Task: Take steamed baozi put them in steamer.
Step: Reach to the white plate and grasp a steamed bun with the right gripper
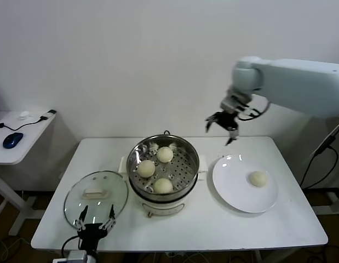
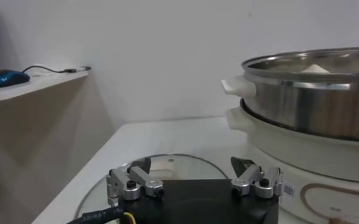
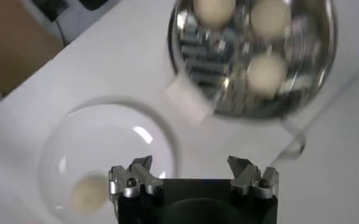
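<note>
Right gripper point(image 1: 222, 127) hangs high over the table between the steamer point(image 1: 164, 167) and the white plate point(image 1: 235, 189), jaws apart and empty. Three smooth cream baozi point(image 1: 146, 168) sit on the perforated tray; a fourth baozi point(image 1: 258, 178) lies on the plate. Left gripper point(image 1: 96, 219) is held open over the glass lid point(image 1: 96, 194).

Three baozi point(image 1: 156, 168) in steamer point(image 1: 164, 170), one on plate point(image 1: 235, 189), right tool point(image 1: 222, 126) raised

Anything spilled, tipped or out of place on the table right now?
Nothing stands out. Three baozi sit on the tray inside the upright steamer, one waits on the plate, and the glass lid lies flat beside the steamer. The right gripper is open above the table; the left gripper is open over the lid.
</note>
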Robot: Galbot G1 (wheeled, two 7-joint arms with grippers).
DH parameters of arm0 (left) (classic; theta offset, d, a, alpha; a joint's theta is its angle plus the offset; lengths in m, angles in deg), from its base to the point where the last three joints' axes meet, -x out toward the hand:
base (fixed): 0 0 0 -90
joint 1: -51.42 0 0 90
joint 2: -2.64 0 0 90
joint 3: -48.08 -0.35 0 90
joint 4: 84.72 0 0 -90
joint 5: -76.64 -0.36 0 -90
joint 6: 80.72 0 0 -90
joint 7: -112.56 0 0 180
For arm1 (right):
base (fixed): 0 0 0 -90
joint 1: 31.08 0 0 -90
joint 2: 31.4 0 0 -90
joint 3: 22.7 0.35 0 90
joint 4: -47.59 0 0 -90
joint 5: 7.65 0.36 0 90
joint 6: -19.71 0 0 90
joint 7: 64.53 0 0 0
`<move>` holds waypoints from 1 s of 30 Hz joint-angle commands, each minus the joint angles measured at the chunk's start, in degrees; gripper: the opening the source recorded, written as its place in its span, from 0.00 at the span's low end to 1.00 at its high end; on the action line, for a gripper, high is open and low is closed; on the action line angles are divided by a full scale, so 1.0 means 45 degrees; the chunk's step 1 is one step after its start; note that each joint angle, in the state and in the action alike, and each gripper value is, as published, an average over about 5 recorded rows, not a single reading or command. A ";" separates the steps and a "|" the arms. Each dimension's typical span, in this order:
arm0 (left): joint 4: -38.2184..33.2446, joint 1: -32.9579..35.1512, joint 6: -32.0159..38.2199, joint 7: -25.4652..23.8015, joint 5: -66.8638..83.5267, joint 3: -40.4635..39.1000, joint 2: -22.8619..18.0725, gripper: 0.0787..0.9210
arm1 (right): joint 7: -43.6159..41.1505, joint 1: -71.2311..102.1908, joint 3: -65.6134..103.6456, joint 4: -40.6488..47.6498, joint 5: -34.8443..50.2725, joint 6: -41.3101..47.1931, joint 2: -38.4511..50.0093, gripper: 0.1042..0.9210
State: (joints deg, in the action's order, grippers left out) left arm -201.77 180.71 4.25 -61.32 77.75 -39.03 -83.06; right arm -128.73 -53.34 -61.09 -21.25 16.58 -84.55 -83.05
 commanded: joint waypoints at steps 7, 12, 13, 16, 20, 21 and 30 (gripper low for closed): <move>0.0051 0.0043 -0.0044 -0.0024 -0.0068 0.0044 -0.0080 0.88 | 0.0808 0.7217 0.4099 0.3199 -0.2249 0.3569 0.3259 0.88; 0.0050 0.0131 -0.0065 -0.0058 -0.0236 0.0042 -0.0129 0.88 | 0.0841 0.8331 0.5016 0.4419 -0.2862 0.3384 0.2366 0.88; 0.0050 0.0146 -0.0067 -0.0061 -0.0250 0.0047 -0.0136 0.88 | 0.0842 0.8498 0.5166 0.4583 -0.2923 0.3370 0.2229 0.88; 0.0057 0.0184 -0.0063 -0.0057 -0.0271 0.0054 -0.0171 0.88 | 0.0883 0.8900 0.5561 0.4942 -0.2983 0.3387 0.1903 0.88; 0.0085 0.0258 -0.0007 -0.0042 -0.0269 0.0058 -0.0186 0.88 | 0.1046 0.9251 0.5965 0.5357 -0.3119 0.3406 0.1535 0.88; 0.0109 0.0272 0.0013 -0.0036 -0.0267 0.0063 -0.0182 0.88 | 0.1098 0.9320 0.6075 0.5475 -0.3156 0.3404 0.1438 0.88; 0.0270 0.0313 0.0179 0.0024 -0.0240 0.0052 -0.0173 0.88 | 0.1581 0.9764 0.6838 0.6318 -0.3365 0.3332 0.0609 0.88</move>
State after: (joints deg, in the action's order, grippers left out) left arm -200.63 182.05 5.02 -61.18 76.79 -38.78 -83.80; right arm -123.15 -14.44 -35.44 1.93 3.44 -70.40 -77.26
